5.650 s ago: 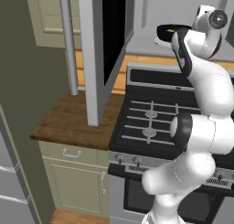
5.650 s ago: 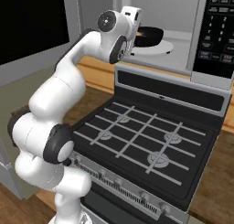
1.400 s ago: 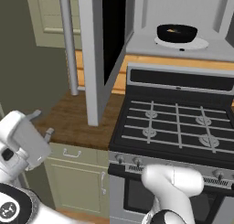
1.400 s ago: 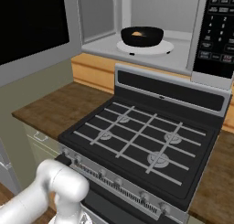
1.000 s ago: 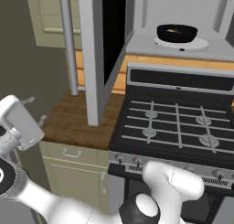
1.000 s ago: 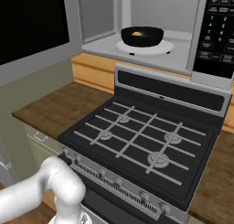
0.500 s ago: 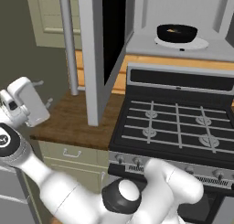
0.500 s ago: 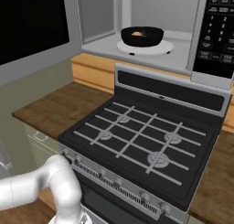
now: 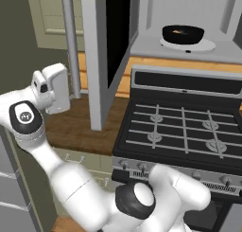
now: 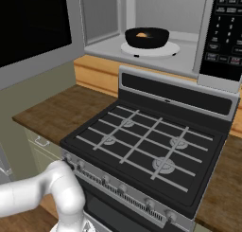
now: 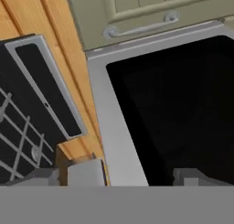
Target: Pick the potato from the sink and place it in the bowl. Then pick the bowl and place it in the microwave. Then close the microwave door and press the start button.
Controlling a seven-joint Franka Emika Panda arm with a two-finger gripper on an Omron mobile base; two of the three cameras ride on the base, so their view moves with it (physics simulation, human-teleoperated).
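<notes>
1. Gripper (image 11: 123, 175) jaws spread wide, nothing between them; hand view shows both fingertips (image 11: 87, 172) at the bottom with an open gap.
2. Hand sits at the left of the left base view, beside the outer face of the microwave door (image 9: 97, 60), near its vertical bar handle (image 9: 68, 41). Contact with the handle: can't tell.
3. Hand view looks onto the door's black window (image 11: 183, 104) and silver-grey frame; olive cabinet door (image 11: 151, 8) with a bar pull lies past the frame edge.
4. Microwave door stands swung open, edge-on in the left base view, over the wooden counter (image 9: 80, 127).
5. Microwave (image 10: 160, 22) cavity open; black keypad panel (image 10: 227, 27) on its right side.
6. Bowl (image 10: 146, 37) sits upright on the white turntable plate (image 10: 168, 49) inside the microwave.
7. Potato (image 10: 141, 35) is inside the bowl, a small orange patch below the rim.
8. Black gas stove (image 10: 146, 146) directly below the microwave, grates bare, knobs along the front edge.
9. Arm rises from the lower centre of the left base view and curls left up to the hand; an elbow section crosses the lower left of the right base view.
</notes>
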